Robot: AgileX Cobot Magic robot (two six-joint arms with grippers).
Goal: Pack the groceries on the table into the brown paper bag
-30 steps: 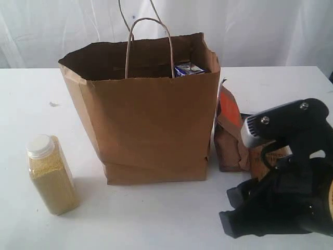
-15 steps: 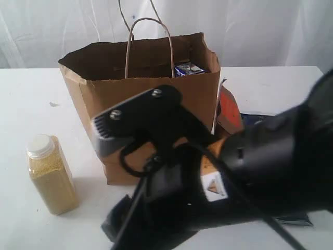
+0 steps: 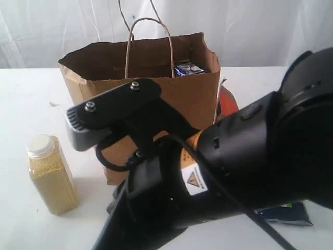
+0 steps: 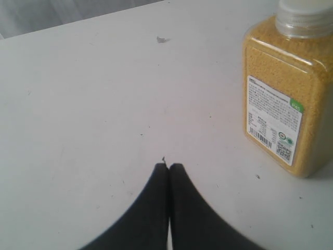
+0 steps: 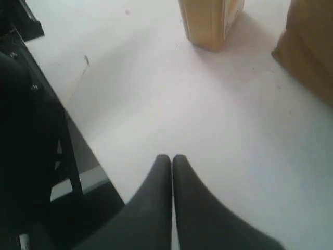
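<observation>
In the exterior view, the bag (image 3: 192, 94) stands upright mid-tabletop (image 3: 21, 104) with the carton (image 3: 188, 68) showing inside its mouth. The bottle (image 3: 51, 174) stands apart on the left and the pouch (image 3: 227, 107) leans against the bag's right side. A dark blue pack (image 3: 285, 213) peeks out low on the right. The right arm (image 3: 234, 172) fills the foreground, reaching across toward the left. Behind hangs a white curtain (image 3: 260, 31).

In the left wrist view, the left tool (image 4: 168, 169) has its tips pressed together, holding nothing, over bare tabletop. The bottle (image 4: 286, 99) stands upright just beside it, with its label facing us. A small speck (image 4: 162, 39) marks the white surface.

In the right wrist view, the right tool (image 5: 171, 159) is likewise closed and empty. The bottle's base (image 5: 210, 23) is ahead of it and the bag's corner (image 5: 309, 41) off to one side. The tabletop's edge and a dark frame (image 5: 31, 130) show on the left.

We judge the bottle is the next thing to pack, and the step is an approach to it. The next move calls for spreading a tool's tips, setting them around the bottle's body and closing firmly. We cannot tell which arm will take it.
</observation>
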